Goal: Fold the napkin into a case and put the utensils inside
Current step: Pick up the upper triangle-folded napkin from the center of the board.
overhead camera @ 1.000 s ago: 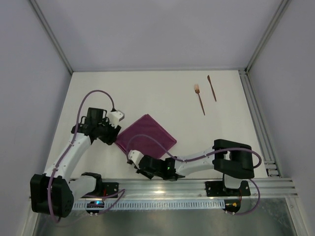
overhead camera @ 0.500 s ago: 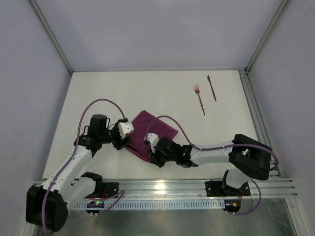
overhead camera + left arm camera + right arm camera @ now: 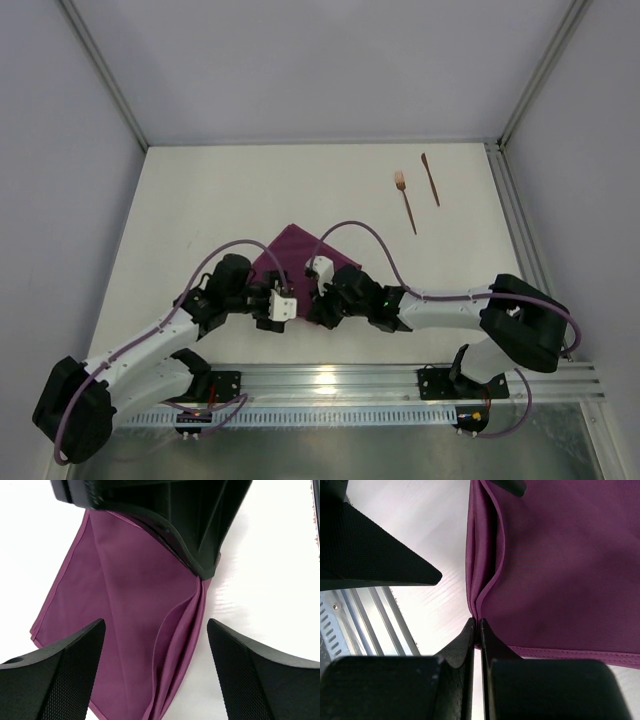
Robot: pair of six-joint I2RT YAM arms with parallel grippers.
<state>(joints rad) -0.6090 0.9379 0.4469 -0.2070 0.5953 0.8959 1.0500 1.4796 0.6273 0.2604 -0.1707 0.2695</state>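
The magenta napkin (image 3: pixel 295 250) lies folded in layers near the table's front middle, partly hidden under both grippers. My right gripper (image 3: pixel 312 305) is shut on the napkin's near corner (image 3: pixel 477 621), where the layered edges meet. My left gripper (image 3: pixel 298 300) faces it from the left and stands open, its fingers (image 3: pixel 65 665) straddling the folded edge of the napkin (image 3: pixel 135 610) without touching it. Across that edge, the right gripper (image 3: pixel 207 570) pinches the cloth. The copper fork (image 3: pixel 405 200) and knife (image 3: pixel 430 178) lie side by side at the far right, apart from the cloth.
An aluminium rail (image 3: pixel 400 380) with both arm bases runs along the near edge. A second rail (image 3: pixel 525 260) borders the right side. Grey walls and frame posts enclose the white table (image 3: pixel 200 200). In the right wrist view the near rail (image 3: pixel 370 620) lies just left of the jaws.
The left gripper slid right along the napkin's near edge, opened and let the cloth go. The right gripper carried its corner farther in, and the napkin now looks narrower.
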